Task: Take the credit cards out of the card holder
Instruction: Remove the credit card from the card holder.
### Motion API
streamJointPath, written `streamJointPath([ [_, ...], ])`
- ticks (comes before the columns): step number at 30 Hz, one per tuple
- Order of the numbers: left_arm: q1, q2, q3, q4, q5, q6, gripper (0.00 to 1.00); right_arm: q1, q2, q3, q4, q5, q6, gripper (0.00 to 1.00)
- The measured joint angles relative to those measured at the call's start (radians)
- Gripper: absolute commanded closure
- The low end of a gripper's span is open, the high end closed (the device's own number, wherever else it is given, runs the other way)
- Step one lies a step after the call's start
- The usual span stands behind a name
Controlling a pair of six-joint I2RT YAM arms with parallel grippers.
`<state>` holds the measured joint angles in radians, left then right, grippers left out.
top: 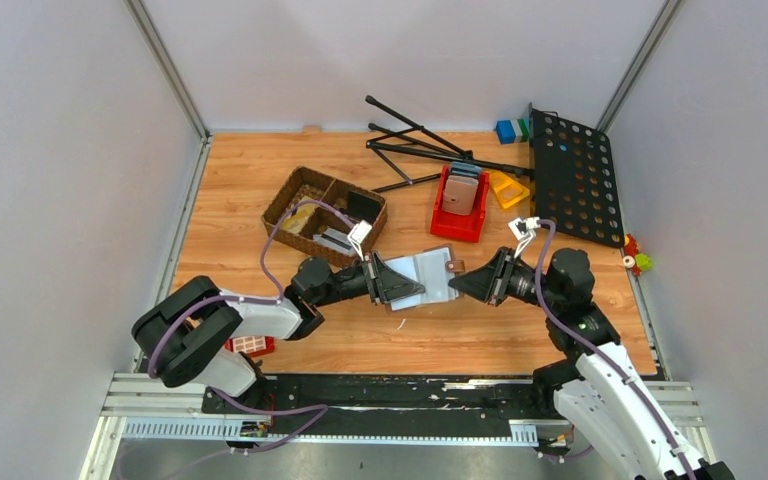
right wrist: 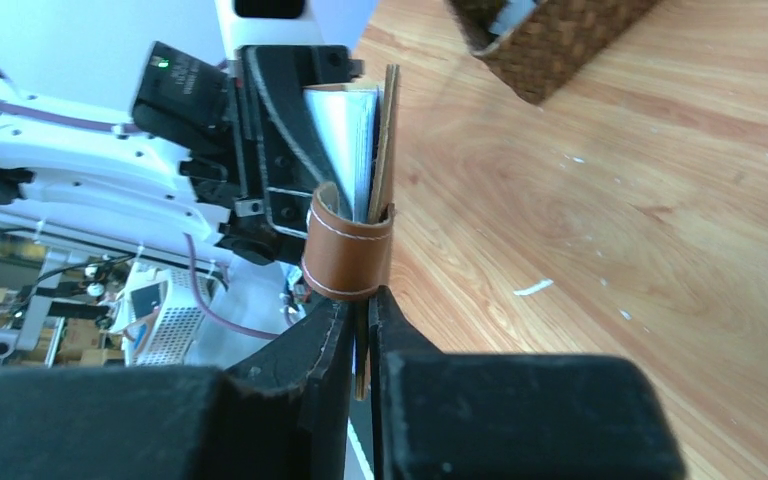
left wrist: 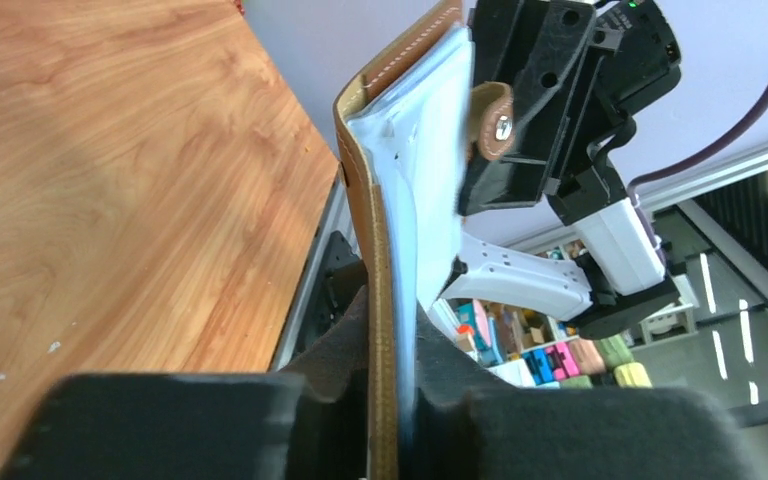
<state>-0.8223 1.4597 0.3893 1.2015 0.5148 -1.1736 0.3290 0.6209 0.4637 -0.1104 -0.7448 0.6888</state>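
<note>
Right pincer [right wrist: 362, 310] gripping card holder [right wrist: 355, 140], tab [right wrist: 348, 255] looped

The card holder [top: 432, 277] is above the table [top: 250, 165], basket [top: 278, 206] behind-left, bin [top: 456, 232] behind-right.

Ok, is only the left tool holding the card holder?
No, in the top view the left tool clamps one edge of the card holder and the right tool pinches the opposite edge.
</note>
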Motion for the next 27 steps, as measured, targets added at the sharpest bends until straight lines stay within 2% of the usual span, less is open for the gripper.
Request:
streamJointPath([
  [2, 0.002, -0.009, 0.0, -0.014, -0.003, 0.006, 0.48, 0.0, -0.008, -0.01, 0.047, -0.023, 0.032, 1.0],
  [5, 0.0, -0.06, 0.006, -0.119, -0.029, 0.041, 0.33, 0.001, -0.006, -0.018, 0.076, -0.04, 0.059, 1.0],
  [8, -0.002, -0.149, 0.053, -0.399, -0.12, 0.124, 0.25, 0.002, 0.002, -0.017, 0.039, -0.027, 0.049, 1.0],
  [10, -0.002, -0.202, 0.093, -0.572, -0.192, 0.18, 0.2, 0.002, 0.001, -0.011, -0.01, -0.006, 0.031, 1.0],
  [13, -0.001, -0.281, 0.144, -0.805, -0.305, 0.25, 0.19, 0.002, 0.001, 0.007, -0.08, 0.036, -0.006, 1.0],
  [18, -0.004, -0.376, 0.194, -1.08, -0.454, 0.332, 0.18, 0.002, 0.005, 0.041, -0.183, 0.125, -0.069, 1.0],
  [21, -0.027, -0.41, 0.213, -1.189, -0.523, 0.372, 0.16, 0.002, 0.02, 0.043, -0.223, 0.17, -0.088, 1.0],
  [23, -0.059, -0.406, 0.235, -1.23, -0.549, 0.389, 0.08, 0.003, 0.035, 0.043, -0.24, 0.188, -0.09, 1.0],
  [27, -0.155, -0.34, 0.301, -1.246, -0.58, 0.406, 0.07, 0.011, 0.064, 0.042, -0.25, 0.214, -0.088, 1.0],
])
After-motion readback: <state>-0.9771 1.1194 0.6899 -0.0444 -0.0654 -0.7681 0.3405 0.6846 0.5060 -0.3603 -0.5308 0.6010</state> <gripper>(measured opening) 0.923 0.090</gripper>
